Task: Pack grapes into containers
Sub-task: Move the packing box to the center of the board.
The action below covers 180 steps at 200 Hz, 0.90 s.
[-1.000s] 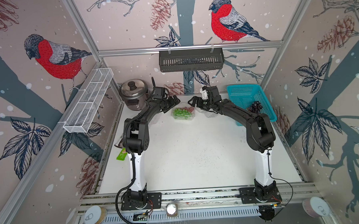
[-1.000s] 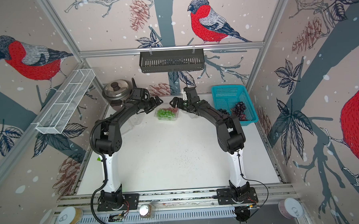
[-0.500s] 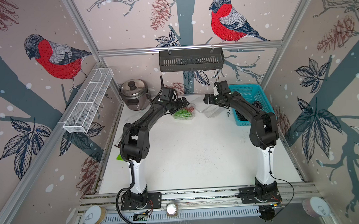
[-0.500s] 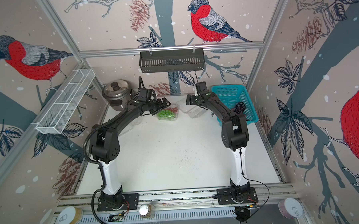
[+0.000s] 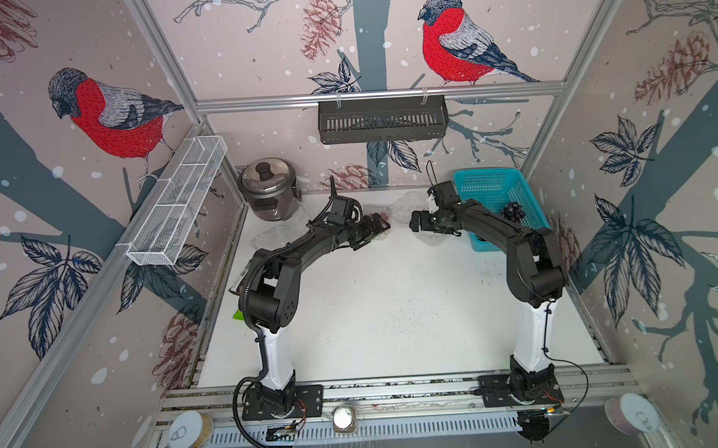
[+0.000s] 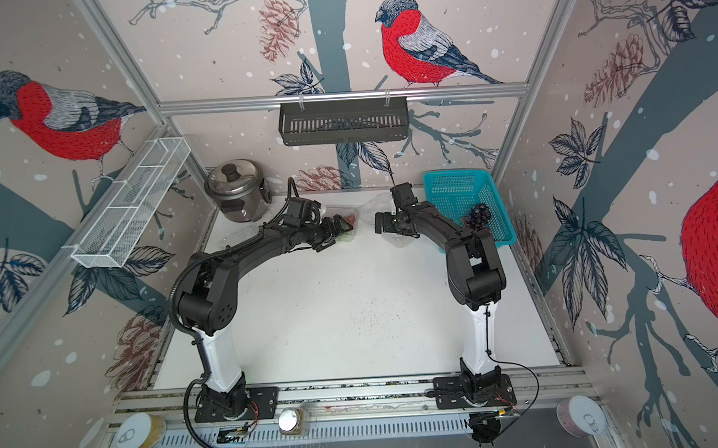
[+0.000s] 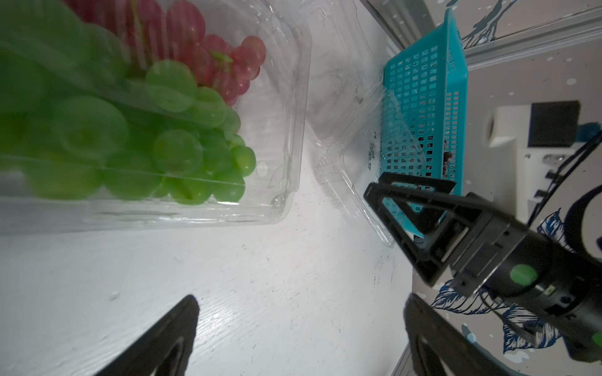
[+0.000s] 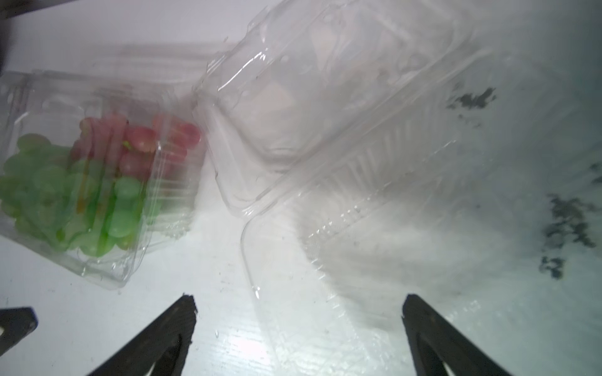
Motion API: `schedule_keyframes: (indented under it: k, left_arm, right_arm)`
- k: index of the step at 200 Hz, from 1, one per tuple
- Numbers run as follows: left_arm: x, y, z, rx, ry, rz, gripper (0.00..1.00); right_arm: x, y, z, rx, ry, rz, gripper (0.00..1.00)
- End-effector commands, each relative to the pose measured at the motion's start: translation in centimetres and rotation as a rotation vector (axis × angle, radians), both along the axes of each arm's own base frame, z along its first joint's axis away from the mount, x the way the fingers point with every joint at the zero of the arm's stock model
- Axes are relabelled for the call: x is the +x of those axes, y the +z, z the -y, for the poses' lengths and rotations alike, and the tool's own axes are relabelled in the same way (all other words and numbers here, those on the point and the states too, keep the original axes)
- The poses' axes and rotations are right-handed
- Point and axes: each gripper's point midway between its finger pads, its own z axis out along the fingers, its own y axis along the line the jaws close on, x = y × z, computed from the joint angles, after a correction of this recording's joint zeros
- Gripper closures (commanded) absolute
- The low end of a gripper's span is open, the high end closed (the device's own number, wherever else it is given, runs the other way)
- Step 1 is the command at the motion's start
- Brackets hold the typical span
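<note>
Green grapes (image 7: 176,149) and red grapes (image 7: 228,65) lie together inside one clear plastic clamshell container (image 7: 280,182) at the back of the white tabletop (image 5: 373,307). A second clear clamshell container (image 8: 325,97) lies just beside it, open and empty. A dark purple grape bunch (image 5: 513,212) sits in the turquoise perforated basket (image 5: 493,186). Left hand (image 7: 301,298): fingers apart, holding nothing, just beside the filled container. Right hand (image 8: 298,298): fingers apart, holding nothing, near the empty container.
</note>
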Motion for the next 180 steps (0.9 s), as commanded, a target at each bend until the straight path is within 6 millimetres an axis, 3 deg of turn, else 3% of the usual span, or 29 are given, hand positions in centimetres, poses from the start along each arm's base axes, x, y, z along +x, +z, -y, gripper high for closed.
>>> schedule_keyframes:
  k: [1,95,153,180]
  left_arm:
    - [1.4,1.2,1.1,-0.083,0.018,0.039,0.03]
    - [5.5,-2.0,0.9,-0.030,0.113,0.018,0.03]
    - [7.7,-3.7,-2.2,0.035,0.185,-0.013,0.03]
    - [8.3,-4.1,-2.5,0.008,0.191,-0.014,0.03]
  right_arm:
    - [-0.4,0.7,-1.0,0.073,0.001,0.024,0.00]
    - [-3.4,-1.7,-1.7,0.148,0.006,-0.029,0.00]
    - [-4.0,-1.8,-2.0,0.172,0.007,-0.035,0.00]
    - [-4.1,-2.2,-2.3,0.174,0.010,-0.042,0.00]
